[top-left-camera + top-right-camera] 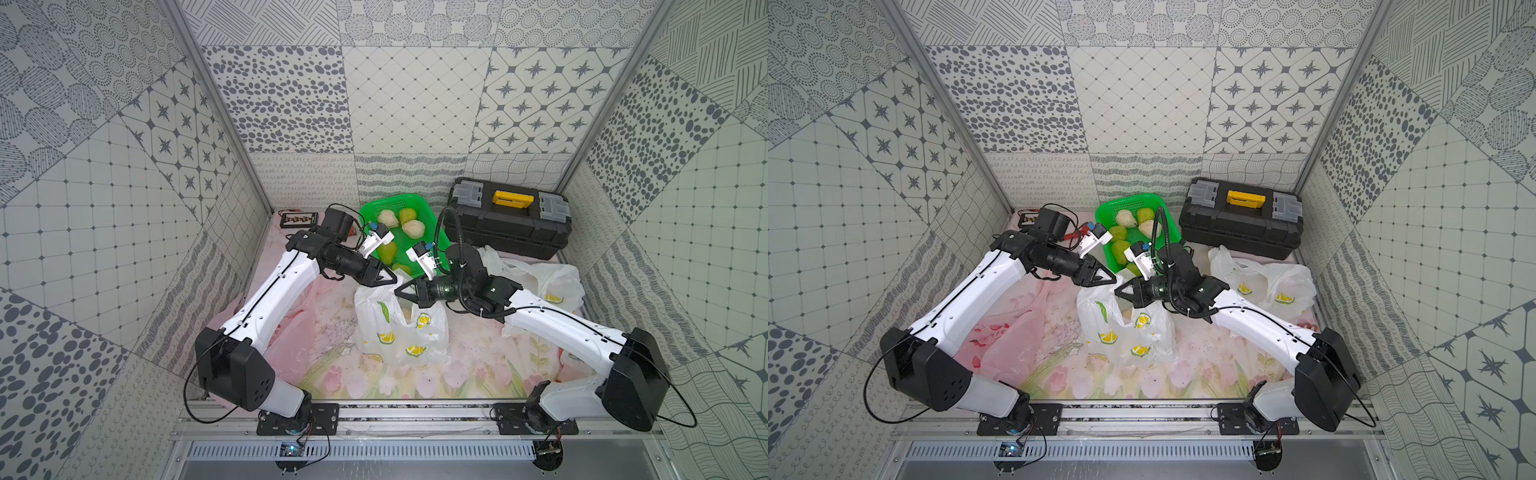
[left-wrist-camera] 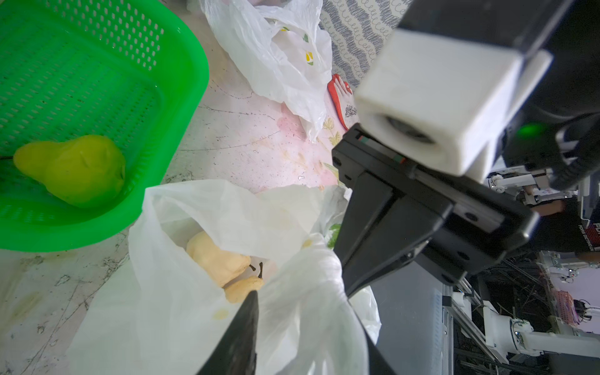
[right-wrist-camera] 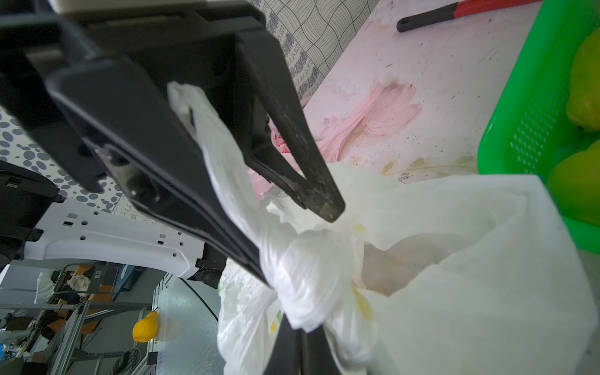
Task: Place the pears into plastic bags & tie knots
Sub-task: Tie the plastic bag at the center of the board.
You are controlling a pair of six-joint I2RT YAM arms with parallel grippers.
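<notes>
Right gripper (image 1: 400,293) clamps the twisted handles of the lemon-print bag (image 1: 399,332) just below it; left gripper (image 1: 394,280), tip to tip, stands part-open around one handle; cream pears (image 2: 217,256) sit inside, knot apparently unfinished; loose pears (image 1: 414,228) in the green basket (image 1: 365,210) beyond both grippers are not yet bagged.

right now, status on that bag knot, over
Left hand open around the twisted handle. Right hand shut on it. Lemon bag holds cream pears, knot unclear. Green basket close beside.
</notes>
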